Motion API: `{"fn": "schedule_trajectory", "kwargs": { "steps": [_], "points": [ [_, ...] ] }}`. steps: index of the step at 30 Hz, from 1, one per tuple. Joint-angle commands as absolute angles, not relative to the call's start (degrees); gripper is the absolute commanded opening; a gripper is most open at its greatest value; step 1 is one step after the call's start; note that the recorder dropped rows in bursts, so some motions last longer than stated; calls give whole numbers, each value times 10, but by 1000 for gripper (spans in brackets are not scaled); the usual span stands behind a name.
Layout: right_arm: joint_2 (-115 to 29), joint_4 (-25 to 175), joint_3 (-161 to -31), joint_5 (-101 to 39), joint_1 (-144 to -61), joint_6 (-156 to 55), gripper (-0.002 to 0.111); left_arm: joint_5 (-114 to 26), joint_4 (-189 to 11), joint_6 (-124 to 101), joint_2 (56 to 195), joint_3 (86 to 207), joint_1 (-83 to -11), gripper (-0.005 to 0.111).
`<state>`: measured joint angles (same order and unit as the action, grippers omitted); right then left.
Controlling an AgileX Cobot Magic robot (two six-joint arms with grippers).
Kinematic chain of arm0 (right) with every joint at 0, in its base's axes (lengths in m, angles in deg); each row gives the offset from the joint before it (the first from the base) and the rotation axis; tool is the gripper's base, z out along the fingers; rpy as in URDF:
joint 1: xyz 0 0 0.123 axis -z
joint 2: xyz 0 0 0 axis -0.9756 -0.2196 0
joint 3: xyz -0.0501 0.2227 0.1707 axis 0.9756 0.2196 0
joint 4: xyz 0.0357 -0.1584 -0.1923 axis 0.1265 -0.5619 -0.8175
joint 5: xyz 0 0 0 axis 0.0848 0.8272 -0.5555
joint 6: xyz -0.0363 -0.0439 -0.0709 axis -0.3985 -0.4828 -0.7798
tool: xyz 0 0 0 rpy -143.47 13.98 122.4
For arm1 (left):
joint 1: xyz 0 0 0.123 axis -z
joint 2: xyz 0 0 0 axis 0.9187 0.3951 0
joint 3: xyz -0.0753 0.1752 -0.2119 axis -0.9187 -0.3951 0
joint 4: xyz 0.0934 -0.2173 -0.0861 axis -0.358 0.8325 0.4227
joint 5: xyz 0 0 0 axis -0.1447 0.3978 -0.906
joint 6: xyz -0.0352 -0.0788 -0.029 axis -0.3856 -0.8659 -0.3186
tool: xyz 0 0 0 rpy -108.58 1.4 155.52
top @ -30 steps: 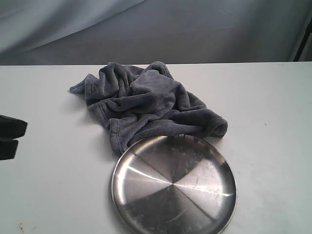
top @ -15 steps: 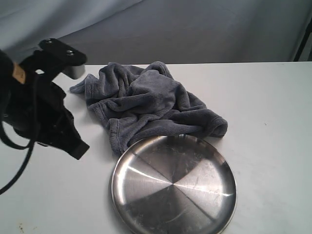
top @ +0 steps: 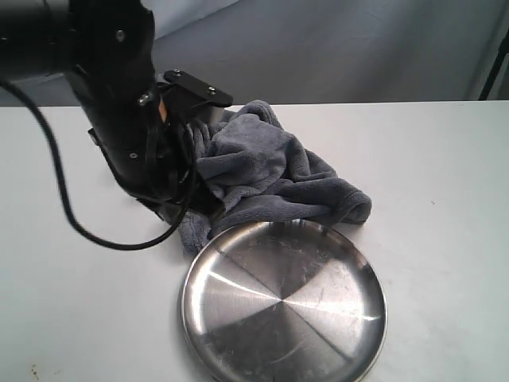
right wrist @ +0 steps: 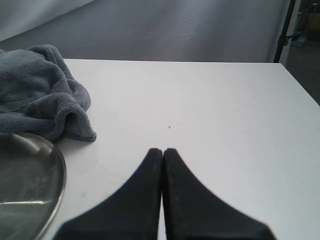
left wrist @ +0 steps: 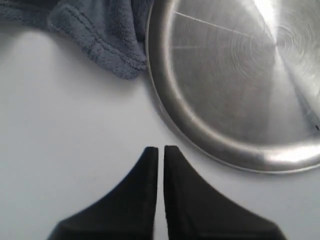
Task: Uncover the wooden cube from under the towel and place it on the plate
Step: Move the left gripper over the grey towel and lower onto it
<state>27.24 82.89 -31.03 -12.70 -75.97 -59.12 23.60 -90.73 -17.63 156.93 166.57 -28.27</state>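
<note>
Looking down past left hand [left wrist: 161, 148]: two dark fingers nearly together, only a thin slit between, nothing gripped. Hanging over bare white bench [left wrist: 60, 125], just beside rim of plate [left wrist: 225, 75] and near a hemmed corner of towel [left wrist: 105, 35]; touching neither. From ext. cam, seen as bulky black left arm [top: 127, 103] covering left part of towel, w/ hand itself in view at its lower end.

Right hand [right wrist: 162, 150]: fingers pressed shut, empty, over bare bench, apart from towel's end and plate rim. Not in ext. view.

Changed in last sec: left arm swung in from left edge of ext. view. Was only a sliver there, then beside towel, now over it. Towel & plate not shifted: same crumpled heap, near edge lying against plate's far rim as before. Plate bare and shiny, nothing on it.

No sight of wooden cube in any view. Prob. under towel; exact spot can't be told from folds.

Meaning for task: approach still under way, uncovering not yet begun. Next move likely calls for opening fingers, pinching a towel edge and lifting cloth away from plate. Risks: dragging cloth onto plate, or knocking hidden cube off its spot.
</note>
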Motion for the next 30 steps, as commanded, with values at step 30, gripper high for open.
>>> {"fn": "schedule_trajectory", "kwargs": {
  "steps": [30],
  "points": [
    [271,824,-308,-129,-762,-591,0,168,-756,-58,1828,1991,-258,54]
  ]
}}
